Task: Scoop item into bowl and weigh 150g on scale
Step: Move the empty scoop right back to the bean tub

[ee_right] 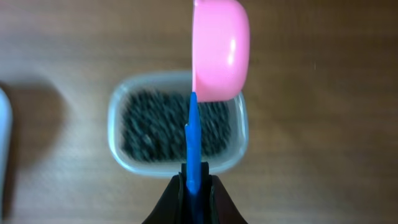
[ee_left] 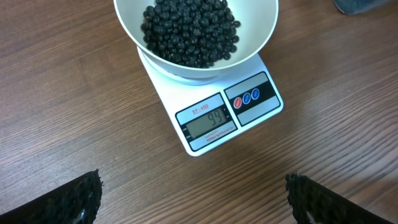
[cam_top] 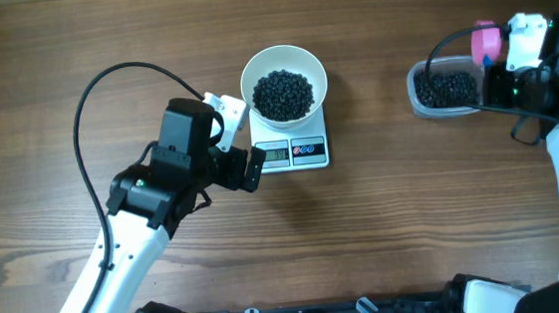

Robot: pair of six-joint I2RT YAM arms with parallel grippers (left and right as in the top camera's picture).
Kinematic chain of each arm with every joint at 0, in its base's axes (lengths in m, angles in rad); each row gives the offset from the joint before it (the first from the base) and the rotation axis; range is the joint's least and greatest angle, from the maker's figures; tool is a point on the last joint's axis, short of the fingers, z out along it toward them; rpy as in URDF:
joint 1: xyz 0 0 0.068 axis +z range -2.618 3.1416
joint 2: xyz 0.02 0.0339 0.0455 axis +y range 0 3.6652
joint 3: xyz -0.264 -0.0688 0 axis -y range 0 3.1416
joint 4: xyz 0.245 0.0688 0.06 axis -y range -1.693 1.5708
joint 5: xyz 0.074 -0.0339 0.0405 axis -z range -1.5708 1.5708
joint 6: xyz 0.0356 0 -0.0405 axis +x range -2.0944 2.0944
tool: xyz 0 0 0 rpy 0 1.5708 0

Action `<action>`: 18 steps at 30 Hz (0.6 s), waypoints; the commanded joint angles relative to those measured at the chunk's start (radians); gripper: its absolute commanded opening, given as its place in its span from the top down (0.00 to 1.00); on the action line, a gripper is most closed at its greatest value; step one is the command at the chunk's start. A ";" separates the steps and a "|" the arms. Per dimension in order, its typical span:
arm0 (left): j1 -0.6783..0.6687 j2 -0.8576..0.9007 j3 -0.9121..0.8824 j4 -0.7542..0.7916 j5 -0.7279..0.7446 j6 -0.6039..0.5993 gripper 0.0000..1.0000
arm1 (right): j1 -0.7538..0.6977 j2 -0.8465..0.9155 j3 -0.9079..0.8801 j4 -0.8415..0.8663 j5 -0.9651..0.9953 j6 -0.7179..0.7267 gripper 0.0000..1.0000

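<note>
Scooping is judged to be the step in hand. The bowl [cam_top: 253, 71] sits on the scale [cam_top: 291, 153] with a heap of beads [cam_top: 284, 93] in it, and the display [ee_left: 207, 120] appears to read 99, short of the target. A scoop [ee_right: 217, 50] is clamped by its blue handle in the right end effector [ee_right: 194, 186], whose jaws are closed tight on it. The pink cup is held above the tub [ee_right: 115, 124] and turned on its side. Whether anything lies in the cup cannot be told.

For a good scoop, the cup should be rolled open-side down into the tub's beads, drawn through them, then levelled before it is lifted. A modest load is advised, since only about half as much again is needed. Pouring should be done slowly over the bowl's middle, with the display watched.

The left end effector [cam_top: 241, 137] is spread wide just beside the scale, holding nothing, above the desk [cam_top: 385, 228]. It should be kept off the scale so the reading is not disturbed.
</note>
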 commanded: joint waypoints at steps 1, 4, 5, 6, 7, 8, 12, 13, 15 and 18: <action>0.004 0.000 -0.002 0.003 -0.002 -0.006 0.00 | -0.011 0.071 0.003 -0.036 0.004 -0.148 0.96; 0.004 0.000 -0.002 0.003 -0.002 -0.006 0.00 | -0.011 0.132 0.003 -0.036 0.082 -0.157 0.96; 0.004 0.000 -0.002 0.003 -0.002 -0.006 0.00 | -0.010 0.146 0.003 -0.036 0.085 -0.157 0.96; 0.004 0.000 -0.002 0.003 -0.002 -0.006 0.00 | -0.008 0.156 0.003 -0.036 0.085 -0.157 0.96; 0.004 0.000 -0.002 0.003 -0.002 -0.006 0.00 | -0.004 0.167 0.003 -0.036 0.085 -0.158 0.96; 0.004 0.000 -0.002 0.002 -0.002 -0.006 0.00 | -0.002 0.174 0.003 -0.036 0.089 -0.158 0.96; 0.004 0.000 -0.002 0.003 -0.002 -0.006 0.00 | 0.004 0.204 0.003 -0.040 0.132 -0.157 0.96; 0.004 0.000 -0.002 0.003 -0.002 -0.006 0.00 | 0.005 0.211 0.003 -0.046 0.125 -0.157 0.96; 0.004 0.000 -0.002 0.003 -0.002 -0.006 0.00 | 0.010 0.224 0.003 -0.072 0.083 -0.157 0.95; 0.004 0.000 -0.002 0.003 -0.002 -0.006 0.00 | 0.033 0.230 0.003 -0.088 0.024 -0.157 0.96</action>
